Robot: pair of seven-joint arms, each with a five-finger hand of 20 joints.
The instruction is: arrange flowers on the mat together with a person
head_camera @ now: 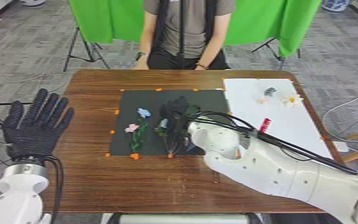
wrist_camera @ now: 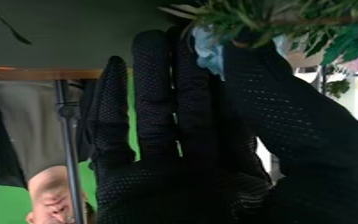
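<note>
Head view: brown wooden surface (head_camera: 87,180), dark mat (head_camera: 204,95) lying on it, white sheet (head_camera: 291,130) to the right of the mat. Small orange pieces (head_camera: 135,156) dotted along the mat's borders. On the mat's left part, a light blue flower (head_camera: 143,113) and a pink flower (head_camera: 132,128), the blue farther from the robot, the pink just beside it, nearer and to its left; green stems and leaves run from them toward the robot's side of the mat. Right hand (head_camera: 177,112) low over the middle of the mat, its arm coming in across the white sheet. A second light blue bloom (head_camera: 164,123) close against that hand's left side, green leaves by it. Wrist view: the right hand's fingers (wrist_camera: 153,100) straight, close together, thumb brought in toward them; blue petals in the narrow gap between thumb and fingers, green foliage (wrist_camera: 291,25) at the thumb tip. Open rather than curled; cannot tell whether thumb and fingers grip the bloom or only touch it. Left hand (head_camera: 35,132) off the left side of the surface, open, fingers straight and somewhat spread, nothing in it. On the white sheet, toward the far end: a pale flower (head_camera: 291,101), a small grey-blue piece (head_camera: 270,91) and a peach-coloured piece (head_camera: 261,100). Red item (head_camera: 265,125) nearer the robot, beside the right arm.
</note>
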